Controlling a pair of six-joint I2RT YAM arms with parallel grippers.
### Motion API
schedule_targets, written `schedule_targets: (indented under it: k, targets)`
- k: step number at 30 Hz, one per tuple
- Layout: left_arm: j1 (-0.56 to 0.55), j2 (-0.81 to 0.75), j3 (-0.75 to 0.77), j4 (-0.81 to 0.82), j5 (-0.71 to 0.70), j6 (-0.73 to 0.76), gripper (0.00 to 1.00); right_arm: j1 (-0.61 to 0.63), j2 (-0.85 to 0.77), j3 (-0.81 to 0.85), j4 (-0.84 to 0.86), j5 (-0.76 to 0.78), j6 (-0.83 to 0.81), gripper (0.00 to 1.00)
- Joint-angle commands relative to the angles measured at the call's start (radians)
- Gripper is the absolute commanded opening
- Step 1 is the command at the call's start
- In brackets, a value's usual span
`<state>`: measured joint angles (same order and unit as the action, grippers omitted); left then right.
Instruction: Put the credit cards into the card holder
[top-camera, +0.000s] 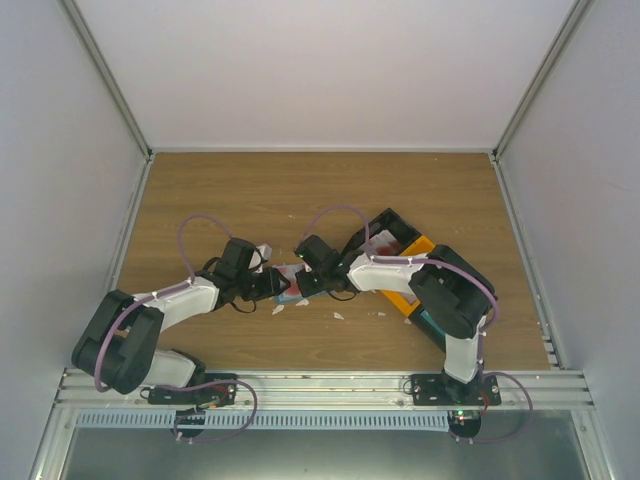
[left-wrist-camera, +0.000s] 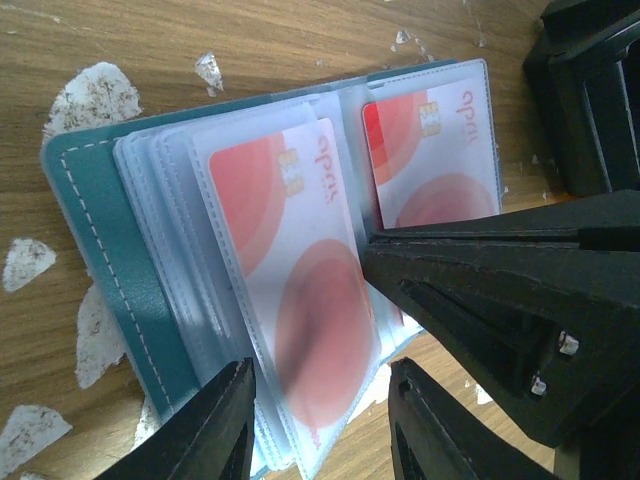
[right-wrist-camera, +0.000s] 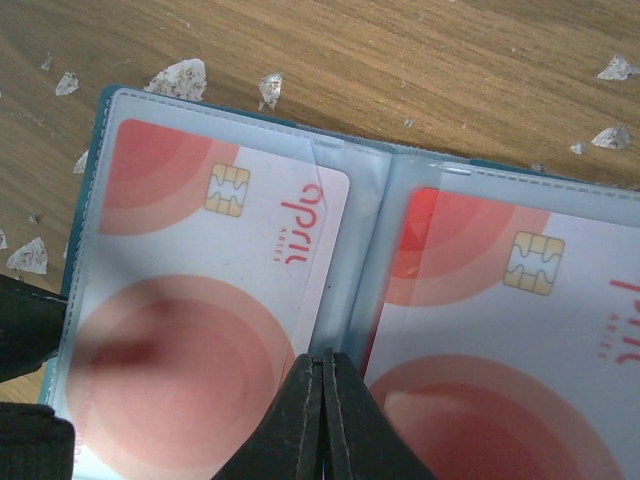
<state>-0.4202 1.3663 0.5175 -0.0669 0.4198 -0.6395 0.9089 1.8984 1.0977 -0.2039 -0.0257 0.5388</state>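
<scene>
judging by the wrist views, the task is still under way: 2 credit cards (right-wrist-camera: 200, 290) lie in the open card holder (left-wrist-camera: 90, 230), 1 on each page. they appear to sit under the clear sleeves, though i cannot tell if the left one is fully seated.

nearest in its own view, the right gripper (right-wrist-camera: 322, 380) has its fingers pressed together, empty. the tips rest on or just above the fold between the 2 pages, with 1 card just to their left and the other (right-wrist-camera: 500, 330) just to their right.

the left gripper (left-wrist-camera: 320, 375) has its fingers spread part way, straddling the near end of the sleeve stack and its card. i cannot tell whether they squeeze it or only bracket it.

beyond the holder's far edge, white scraps (right-wrist-camera: 178, 75) dot the table (right-wrist-camera: 400, 60).

the next move likely calls for the right gripper to rise straight off the fold without dragging a sleeve. the left could nudge its card home if needed.
</scene>
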Motion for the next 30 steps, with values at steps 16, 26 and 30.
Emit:
schedule_targets:
  k: [16,26,30]
  targets:
    - [0.001,0.025,-0.023,0.143,0.120,0.011,0.40,0.009,0.036,-0.008,-0.028,0.001,0.005,0.01]
    - [0.001,0.083,0.015,0.191,0.172,0.005,0.42,0.002,-0.195,-0.103,0.102,0.151,0.065,0.12]
    - [0.001,0.109,0.036,0.208,0.196,0.002,0.46,-0.017,-0.287,-0.148,0.105,0.208,0.074,0.21]
